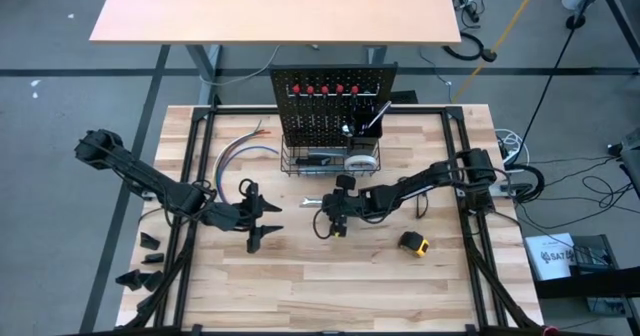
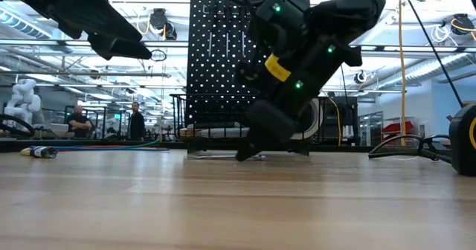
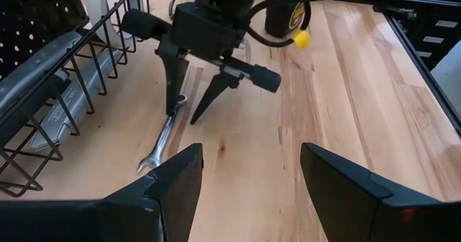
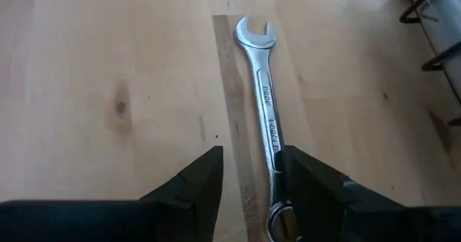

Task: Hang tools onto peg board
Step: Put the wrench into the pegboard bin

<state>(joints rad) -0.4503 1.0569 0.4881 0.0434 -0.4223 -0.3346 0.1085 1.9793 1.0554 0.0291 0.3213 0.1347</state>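
Note:
A silver wrench [image 4: 263,91] lies flat on the wooden table [image 1: 330,286], in front of the peg board [image 1: 335,96] and its wire basket [image 1: 300,162]. Its open end [image 4: 256,32] points away from my right gripper. My right gripper [image 4: 252,155] is open and slants down over the wrench's ring end [image 4: 279,222], a finger on each side of it. My left gripper [image 3: 252,177] hangs open over bare table to the left [image 1: 265,224], holding nothing. Red-handled screwdrivers [image 1: 325,89] hang on the board. A white tape roll [image 1: 362,159] sits in the basket. My right gripper's one finger [image 4: 310,184] stands right beside the wrench's shank [image 4: 274,152], just above the ring end. I cannot tell whether it touches. The wrench lies flat on the table.
A yellow-black tape measure [image 1: 414,242] sits on the table, to the right of my right gripper and nearer the front edge. Coloured cables [image 1: 245,146] lie left of the basket. Small black parts [image 1: 145,261] lie at the table's left edge. Bare table spreads toward the near edge.

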